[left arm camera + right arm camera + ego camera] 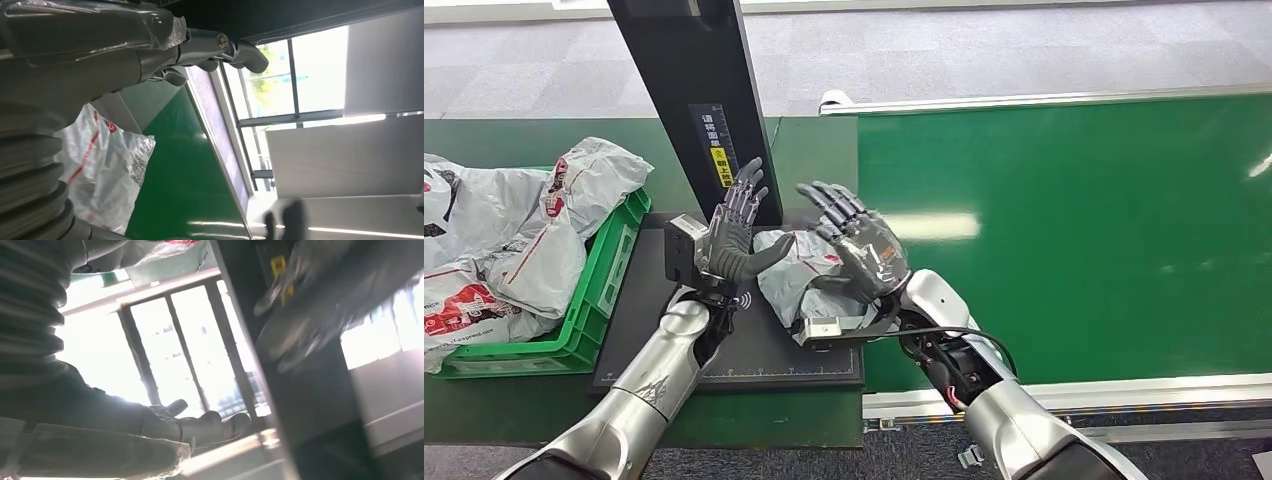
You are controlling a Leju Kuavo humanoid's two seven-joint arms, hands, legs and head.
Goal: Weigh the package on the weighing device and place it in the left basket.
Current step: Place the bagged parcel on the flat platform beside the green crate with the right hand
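Left hand (732, 235) is raised over the flat black weighing platform (654, 330), fingers spread and pointing up and away from the robot, palm turned toward the other hand; it holds nothing. Right hand (861, 248) stands opposite, fingers likewise spread, palm facing the left hand, also holding nothing.

Between the 2 palms and below them lies the crumpled grey plastic mail package with red print (796, 272), resting on the platform. Whether either palm touches it cannot be told. Its outline is irregular; the long axis appears to run from the left hand's thumb toward the right wrist, slanting toward the robot. In the left wrist view the package (107, 165) shows beside the ribbed wrist cover, its red print visible.

Just beyond the left hand's fingertips rises a black upright column carrying a yellow label (699, 100). Out past the back of the left hand stands the green plastic basket (599, 285), heaped with similar grey bags (514, 240). Beyond the back of the right hand stretches a green conveyor belt (1074, 230).
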